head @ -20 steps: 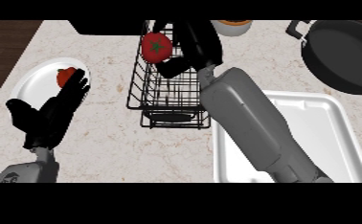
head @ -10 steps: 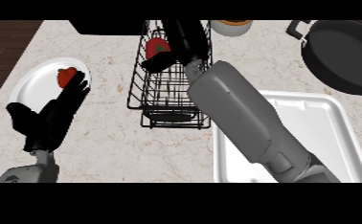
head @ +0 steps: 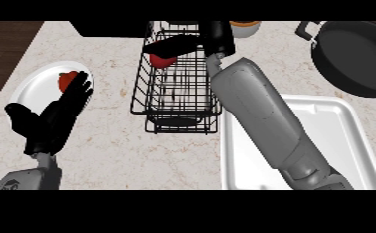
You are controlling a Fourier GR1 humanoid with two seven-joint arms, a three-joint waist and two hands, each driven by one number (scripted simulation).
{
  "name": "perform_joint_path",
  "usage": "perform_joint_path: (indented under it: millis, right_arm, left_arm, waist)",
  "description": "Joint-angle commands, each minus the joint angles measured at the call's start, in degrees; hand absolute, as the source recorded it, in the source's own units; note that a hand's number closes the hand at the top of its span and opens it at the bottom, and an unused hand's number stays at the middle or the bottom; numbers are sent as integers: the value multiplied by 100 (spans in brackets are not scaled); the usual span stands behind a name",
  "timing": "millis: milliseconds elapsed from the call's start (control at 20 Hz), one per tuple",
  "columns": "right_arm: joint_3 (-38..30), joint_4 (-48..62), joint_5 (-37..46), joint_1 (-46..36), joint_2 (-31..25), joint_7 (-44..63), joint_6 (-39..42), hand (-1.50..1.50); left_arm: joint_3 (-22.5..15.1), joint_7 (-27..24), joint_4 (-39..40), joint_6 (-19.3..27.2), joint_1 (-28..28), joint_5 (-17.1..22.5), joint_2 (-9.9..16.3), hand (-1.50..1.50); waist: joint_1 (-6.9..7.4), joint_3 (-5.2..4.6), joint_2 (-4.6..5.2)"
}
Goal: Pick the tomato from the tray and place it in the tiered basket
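Observation:
The red tomato [head: 163,60] lies inside the black wire tiered basket [head: 176,112], at the upper left of its top tier. My right hand [head: 214,37] reaches in over the basket's far end. Its fingers [head: 175,44] stretch out straight to the left, just above the tomato, so the hand is open. The grey right forearm [head: 257,112] crosses the basket's right side and part of the white tray [head: 334,142]. At the left, my left hand [head: 51,120] rests open, fingers up.
A white plate [head: 33,85] lies at the left with a red item [head: 66,79] partly behind the left fingers. A black pan [head: 349,55] sits at the far right. An orange-topped cup [head: 246,26] stands behind the basket. A dark box borders the counter's back.
The right hand drew back slightly to the right. The tomato now shows lower, under straightened fingers, instead of beside curled ones. The left hand has barely moved.

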Motion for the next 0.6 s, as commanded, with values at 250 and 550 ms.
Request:
perform_joint_path:
  millis: [250,550]
  right_arm:
    - [-1276,-658,-718,194,-509,-128,-171,-150]
    - [-2216,-725,-1295,428,-1580,9,422,-150]
  left_arm:
    - [90,30,-116,-120,159,75,88,0]
    - [-20,139,-222,57,147,-64,-56,0]
  waist:
    - [-84,0,-32]
    - [-87,0,-19]
